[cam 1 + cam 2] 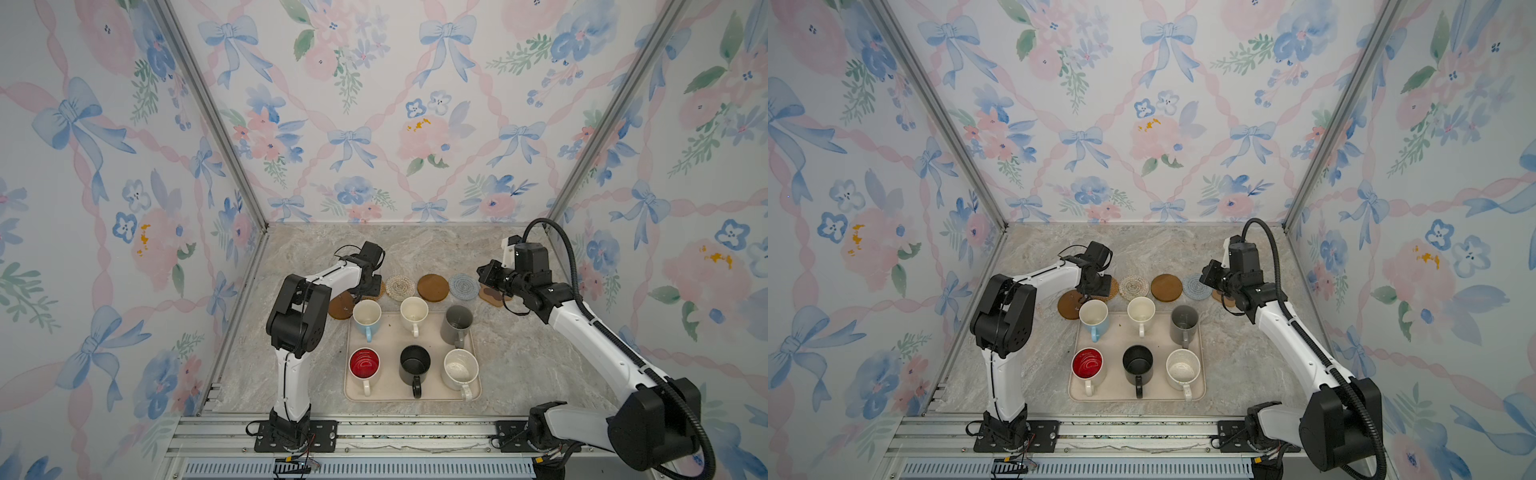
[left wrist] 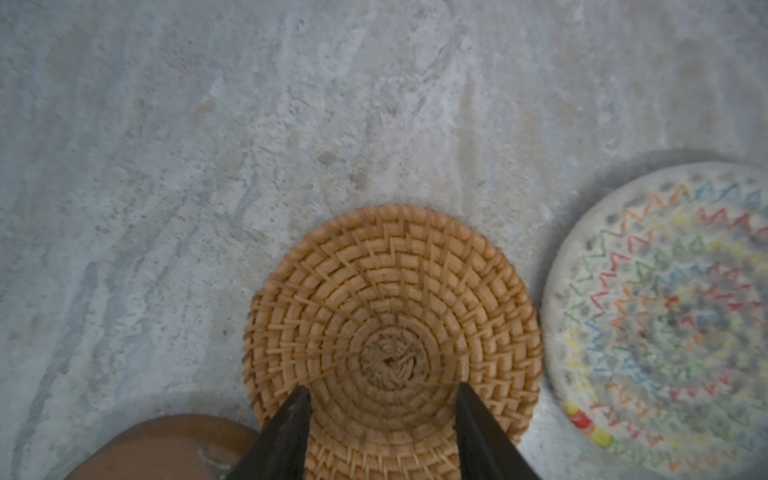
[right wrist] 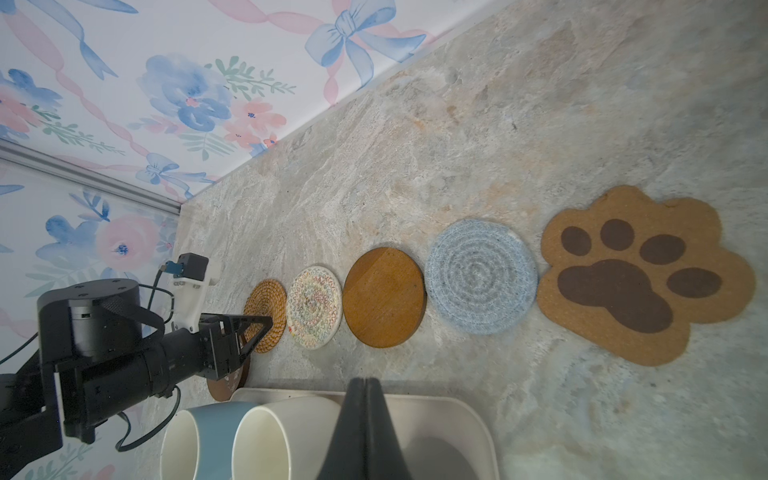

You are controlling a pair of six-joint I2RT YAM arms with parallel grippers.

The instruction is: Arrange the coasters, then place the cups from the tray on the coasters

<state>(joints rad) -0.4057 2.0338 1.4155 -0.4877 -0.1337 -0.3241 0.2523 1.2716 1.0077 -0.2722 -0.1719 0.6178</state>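
Rattan coaster [image 2: 395,291] lies flat in the coaster row [image 3: 384,297] behind the tray [image 1: 388,338]. Left arm [image 1: 332,276], elbow raised, points its left gripper [image 2: 382,388] down over it, fingers apart. Right arm [image 1: 582,320] reaches forward, right gripper [image 3: 365,384] closed, empty.

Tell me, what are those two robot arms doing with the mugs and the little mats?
They are laying out coasters in a row behind the large beige tray. The left arm has its jaws open over the tan rattan round coaster, beside the cream woven round coaster. The right arm has its jaws shut and empty, near the brown paw-shaped coaster. All six handled mugs stand on the tray; none is on a coaster.
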